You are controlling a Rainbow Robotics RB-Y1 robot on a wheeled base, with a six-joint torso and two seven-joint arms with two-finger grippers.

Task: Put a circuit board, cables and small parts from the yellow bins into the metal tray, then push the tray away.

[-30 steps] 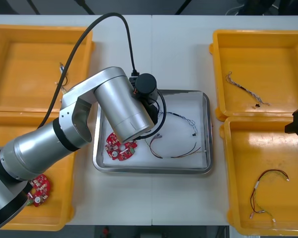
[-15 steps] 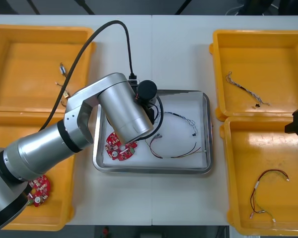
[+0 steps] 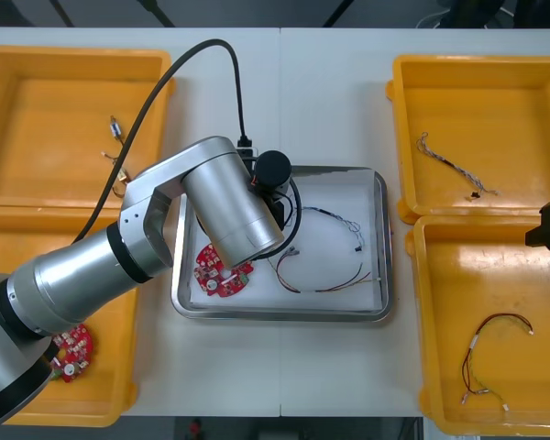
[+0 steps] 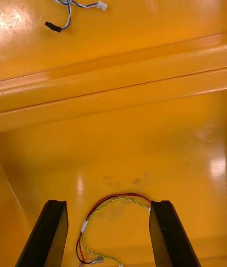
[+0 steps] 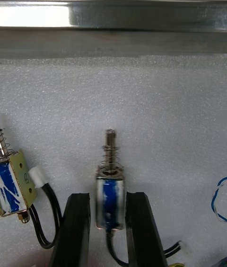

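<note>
Starting at the robot's left, the far left yellow bin (image 3: 37, 110) holds a few loose small metal parts (image 3: 117, 128) near its inner wall. The near left yellow bin (image 3: 18, 275) holds one spare circuit board (image 3: 71, 350), round and red. The left arm (image 3: 165, 238) reaches across both bins, with its wrist over the far left corner of the metal tray (image 3: 280, 314). In the left wrist view the left gripper (image 5: 108, 198) is low over the tray's white lining, near the shiny rim. Its fingers are opening around a small metal part (image 5: 110, 186), blue-bodied, with its spring end toward that rim. A second small metal part (image 5: 12, 186) lies on the lining just beside the gripper. In the front view the tray also contains a tray circuit board (image 3: 222, 273) at its near left, partly under the arm. To the right of that board lie a tray red and yellow cable (image 3: 321, 282) and a tray blue and white cable (image 3: 335, 218). The far right yellow bin (image 3: 522, 82) holds a blue and white cable (image 3: 454, 165). The near right yellow bin (image 3: 532, 302) holds a red and yellow cable (image 3: 495, 353). The right gripper (image 4: 108, 205) hangs above this bin with its fingers spread wide, gripping nothing.
</note>
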